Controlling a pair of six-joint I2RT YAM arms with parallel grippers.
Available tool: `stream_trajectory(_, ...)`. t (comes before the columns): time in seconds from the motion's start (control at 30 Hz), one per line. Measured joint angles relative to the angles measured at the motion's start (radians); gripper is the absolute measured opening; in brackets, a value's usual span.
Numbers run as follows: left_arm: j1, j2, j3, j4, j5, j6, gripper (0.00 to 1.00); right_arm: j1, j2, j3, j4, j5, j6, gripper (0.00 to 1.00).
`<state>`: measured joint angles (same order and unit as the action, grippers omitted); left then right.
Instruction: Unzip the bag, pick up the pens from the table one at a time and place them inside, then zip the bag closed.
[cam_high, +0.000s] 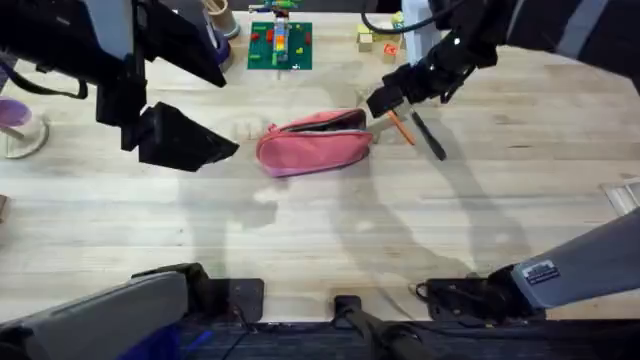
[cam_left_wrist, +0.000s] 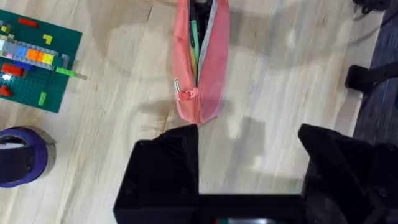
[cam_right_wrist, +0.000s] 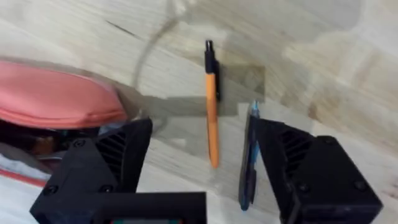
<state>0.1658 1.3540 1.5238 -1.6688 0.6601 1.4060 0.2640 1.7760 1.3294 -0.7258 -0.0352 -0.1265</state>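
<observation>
The pink bag lies mid-table with its zipper open; its dark inside shows in the left wrist view, and the pull sits at the left end. The orange pen and the black pen lie on the table just right of the bag. My right gripper hovers open over them. The orange pen lies between its fingers, the black pen beside one finger, and the bag is off to one side. My left gripper hangs open and empty just left of the bag.
A green brick baseplate with coloured bricks and small blocks sit at the back. A purple cup stands at the far left. Bare wood stretches in front of the bag.
</observation>
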Motion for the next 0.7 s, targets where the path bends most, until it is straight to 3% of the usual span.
stream_trajectory(0.5,0.000,0.000,0.000,0.000,0.000,0.000,0.994,0.049,0.024,-0.084,0.116,0.050,0.060,0.995)
stream_trajectory(0.7,0.000,0.000,0.000,0.000,0.000,0.000,0.995,0.058,0.077,-0.088,0.128,0.065,0.071,0.939)
